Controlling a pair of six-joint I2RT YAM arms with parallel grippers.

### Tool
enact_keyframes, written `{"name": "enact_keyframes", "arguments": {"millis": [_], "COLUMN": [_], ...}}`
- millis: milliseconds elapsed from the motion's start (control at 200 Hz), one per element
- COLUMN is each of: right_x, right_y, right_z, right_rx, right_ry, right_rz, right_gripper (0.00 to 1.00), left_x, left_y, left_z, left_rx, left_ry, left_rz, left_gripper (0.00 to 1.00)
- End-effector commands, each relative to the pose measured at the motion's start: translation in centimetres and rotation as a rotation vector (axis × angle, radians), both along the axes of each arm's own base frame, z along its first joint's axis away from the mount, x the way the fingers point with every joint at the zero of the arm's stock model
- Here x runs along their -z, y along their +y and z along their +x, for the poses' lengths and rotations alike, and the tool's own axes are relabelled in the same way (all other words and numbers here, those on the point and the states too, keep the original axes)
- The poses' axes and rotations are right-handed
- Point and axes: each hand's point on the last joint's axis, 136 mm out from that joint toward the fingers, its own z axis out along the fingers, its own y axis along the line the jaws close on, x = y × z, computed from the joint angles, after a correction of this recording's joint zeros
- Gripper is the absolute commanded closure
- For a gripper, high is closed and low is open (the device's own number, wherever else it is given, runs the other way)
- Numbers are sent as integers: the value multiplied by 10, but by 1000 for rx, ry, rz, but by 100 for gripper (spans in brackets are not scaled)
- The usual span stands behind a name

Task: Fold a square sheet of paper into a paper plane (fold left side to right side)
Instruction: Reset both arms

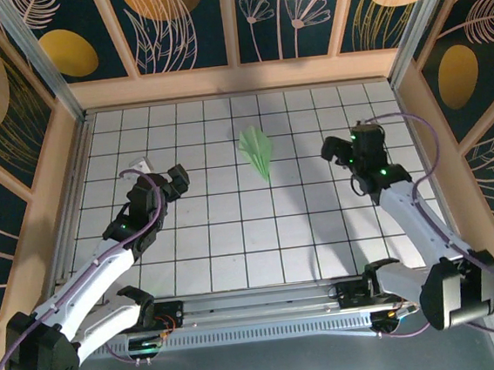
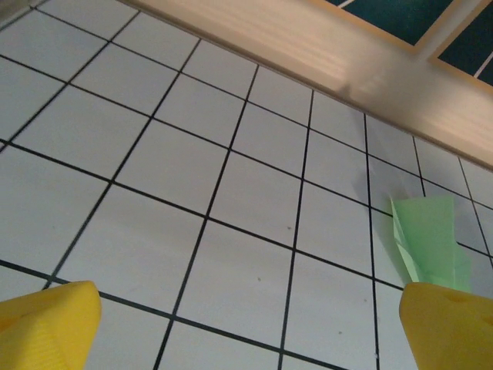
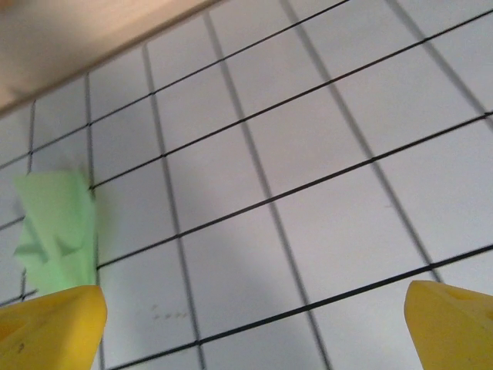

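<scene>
Your paper plane [image 1: 257,152] lies midway across the table [image 1: 235,239], toward its far edge, nose pointing at the near edge. Left gripper [image 1: 176,179] and right gripper [image 1: 336,152] flank it, both spread wide and empty, neither clearly nearer.

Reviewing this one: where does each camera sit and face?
Top external: above and behind the robot, looking down at the table; left arm, right arm, left gripper, right gripper show.
Left wrist: on the left arm, aimed low across the table at the far wall; own yellow fingertips at bottom corners.
Right wrist: on the right arm, aimed likewise; own fingertips at bottom corners.
Shared: the paper plane lies in all three.
</scene>
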Motion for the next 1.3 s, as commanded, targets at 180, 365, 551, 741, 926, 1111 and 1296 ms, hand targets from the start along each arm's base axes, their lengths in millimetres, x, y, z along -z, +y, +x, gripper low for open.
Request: {"name": "enact_keyframes", "arguments": {"millis": [180, 365, 551, 741, 926, 1111, 1296], "right_x": [7, 12, 22, 32, 39, 34, 37], "right_y": [-68, -83, -88, -84, -69, -45, -37], "right_z": [-3, -5, 0, 2, 4, 15, 7], "right_rx": [170, 196, 195, 160, 92, -15, -33], "right_ry": [-208, -375, -406, -451, -520, -571, -626], "right_rz": [-19, -161, -238, -260, -221, -309, -349], "right_gripper": [1, 1, 1, 1, 1, 1, 1], "left_x": [-21, -13, -2, 1, -1, 0, -2], "left_y": [11, 12, 13, 18, 21, 23, 22], "left_z": [13, 20, 24, 23, 23, 25, 27], "left_rx": [-36, -42, -35, -46, -61, -69, -69], "left_ry": [-62, -73, -43, -36, -31, -20, -19], "left_rz": [113, 166, 211, 236, 249, 259, 260], "left_gripper": [1, 1, 1, 1, 1, 1, 1]}}
